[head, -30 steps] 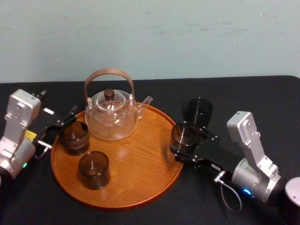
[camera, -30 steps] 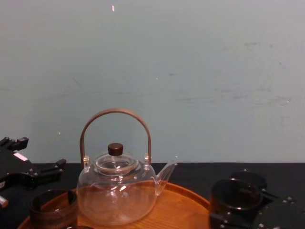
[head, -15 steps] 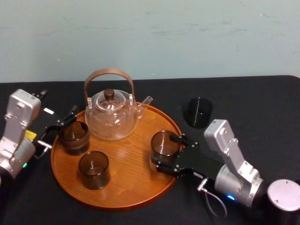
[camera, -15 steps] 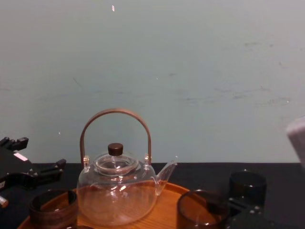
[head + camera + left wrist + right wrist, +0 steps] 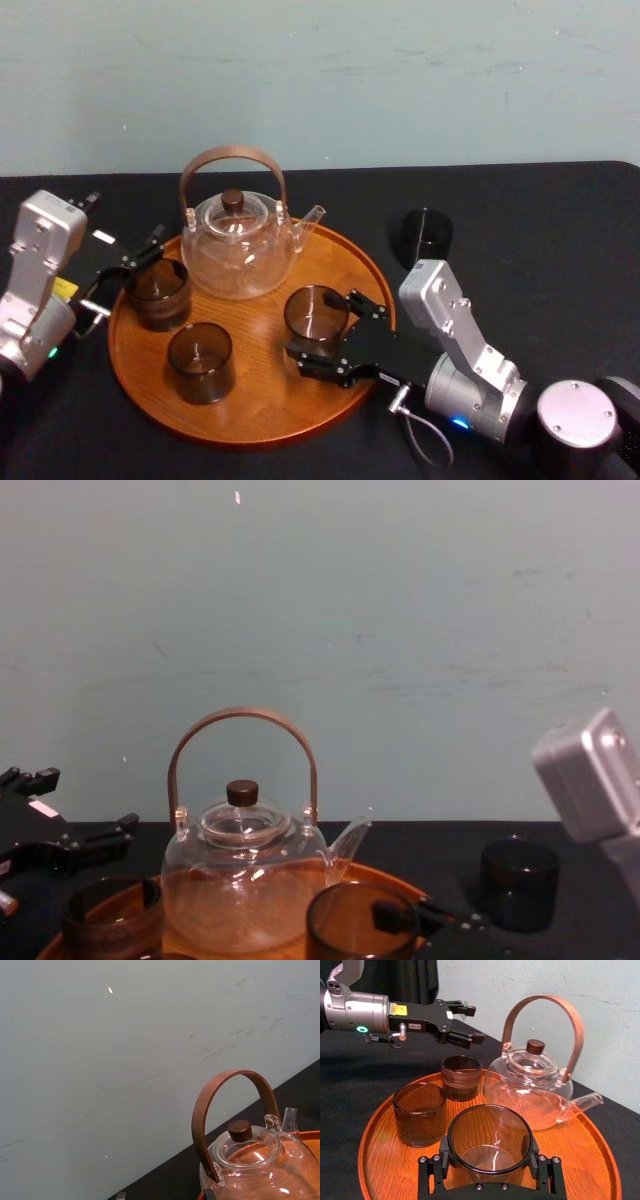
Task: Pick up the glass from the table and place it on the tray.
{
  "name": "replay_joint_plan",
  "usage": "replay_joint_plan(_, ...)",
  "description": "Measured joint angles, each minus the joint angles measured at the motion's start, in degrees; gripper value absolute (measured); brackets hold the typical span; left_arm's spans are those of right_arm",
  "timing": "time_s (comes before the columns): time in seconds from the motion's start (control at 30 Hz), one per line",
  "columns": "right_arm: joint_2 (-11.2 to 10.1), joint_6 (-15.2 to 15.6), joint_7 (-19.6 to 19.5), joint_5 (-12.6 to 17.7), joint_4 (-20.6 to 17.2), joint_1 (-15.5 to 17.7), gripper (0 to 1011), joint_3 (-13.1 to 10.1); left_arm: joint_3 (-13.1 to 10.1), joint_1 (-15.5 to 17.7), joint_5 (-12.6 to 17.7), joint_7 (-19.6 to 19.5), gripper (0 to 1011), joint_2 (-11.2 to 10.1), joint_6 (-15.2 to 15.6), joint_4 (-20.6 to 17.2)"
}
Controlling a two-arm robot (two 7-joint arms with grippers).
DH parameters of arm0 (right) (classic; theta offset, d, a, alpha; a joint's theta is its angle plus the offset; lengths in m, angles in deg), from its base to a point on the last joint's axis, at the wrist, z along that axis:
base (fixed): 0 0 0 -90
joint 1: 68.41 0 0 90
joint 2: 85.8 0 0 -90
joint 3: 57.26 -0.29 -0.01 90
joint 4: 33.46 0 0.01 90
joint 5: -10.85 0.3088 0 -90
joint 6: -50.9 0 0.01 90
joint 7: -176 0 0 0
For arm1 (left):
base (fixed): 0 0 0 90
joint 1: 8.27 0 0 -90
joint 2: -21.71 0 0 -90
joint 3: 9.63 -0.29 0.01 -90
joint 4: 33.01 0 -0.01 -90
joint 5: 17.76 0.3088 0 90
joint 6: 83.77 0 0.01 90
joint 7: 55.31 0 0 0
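The carry looks mostly done. The right claw [image 5: 320, 330] is closed on the glass [image 5: 315, 312], one finger on each side of its wall, and holds it upright over the right part of the tray [image 5: 255, 405]. The glass is inside the rim, in front of the teapot [image 5: 238, 248] and apart from it. In the right wrist view it sits snugly between the pads, with orange wood showing through its clear bottom.

I cannot tell from any view whether its base already rests on the wood or hangs just above it; in the chest view the bottom of the glass is cut off.

Judging by this, the pick-up and the move across are done. What is left is to set the glass down if it is not yet down, open the fingers, and draw the claw back over the rim without dragging the glass along.

Two more glasses [image 5: 200, 362] stand on the tray's left side, well apart from the held one, so there is room for it. A dark cup [image 5: 424, 237] stands on the black surface [image 5: 540, 230], off the tray to the right.

The left claw [image 5: 475, 1022] is by the tray's left edge, just beside the far-left glass, its fingers spread and holding nothing.
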Motion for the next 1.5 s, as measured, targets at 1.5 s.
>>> replay_joint_plan(1.5, 3.6, -0.6, 2.4, 1.8, 7.4, -3.1, 898, 4.8, 0.0, 0.0, 0.0, 0.0, 1002, 0.0, 0.0, 0.0)
